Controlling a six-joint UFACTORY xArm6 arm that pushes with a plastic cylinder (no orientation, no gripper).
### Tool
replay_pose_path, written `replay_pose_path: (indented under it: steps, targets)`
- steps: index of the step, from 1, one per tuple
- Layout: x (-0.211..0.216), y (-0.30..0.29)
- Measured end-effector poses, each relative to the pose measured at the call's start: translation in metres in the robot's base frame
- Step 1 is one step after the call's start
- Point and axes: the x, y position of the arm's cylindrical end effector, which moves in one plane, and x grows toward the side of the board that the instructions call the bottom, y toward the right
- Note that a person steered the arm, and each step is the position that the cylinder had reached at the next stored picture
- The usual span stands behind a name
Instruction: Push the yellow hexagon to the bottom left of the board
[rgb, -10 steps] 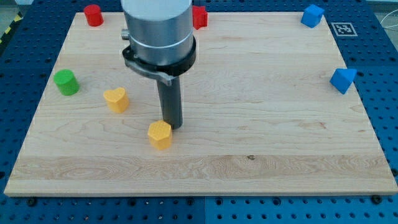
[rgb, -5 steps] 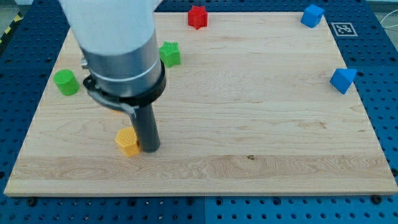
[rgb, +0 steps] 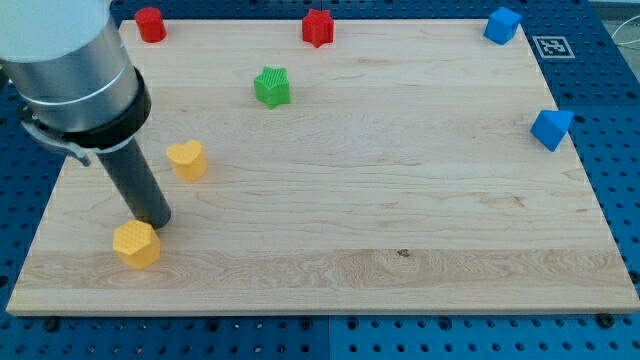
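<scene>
Our arm's thick grey body (rgb: 70, 60) fills the view's top left corner and runs off the frame, hiding the board behind it there. We carry no claw, only the dark rod, so there is nothing to open or close. My tip (rgb: 155, 222) stands on the wood touching, or all but touching, the upper right side of the yellow hexagon (rgb: 136, 244); we cannot make out a gap.

The yellow hexagon sits near the board's (rgb: 400, 200) bottom left corner, with a strip of bare wood between it and the left and bottom edges. A yellow heart (rgb: 187, 159) lies just up and right of the rod, apart from it.

A green star (rgb: 272, 87) sits in the upper middle. A red cylinder (rgb: 150, 24) and a red star (rgb: 318, 28) hug the top edge. A blue cube (rgb: 502, 25) is at the top right and a blue triangle-like block (rgb: 551, 129) by the right edge. The middle and right of the wood lie open.
</scene>
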Motion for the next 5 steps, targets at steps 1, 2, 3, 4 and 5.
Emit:
replay_pose_path:
  steps: [1,2,3,4,5]
  targets:
    - [0.017,-0.001]
    - [0.020,-0.001]
    - [0.024,0.009]
    - [0.044,0.014]
    - [0.055,0.016]
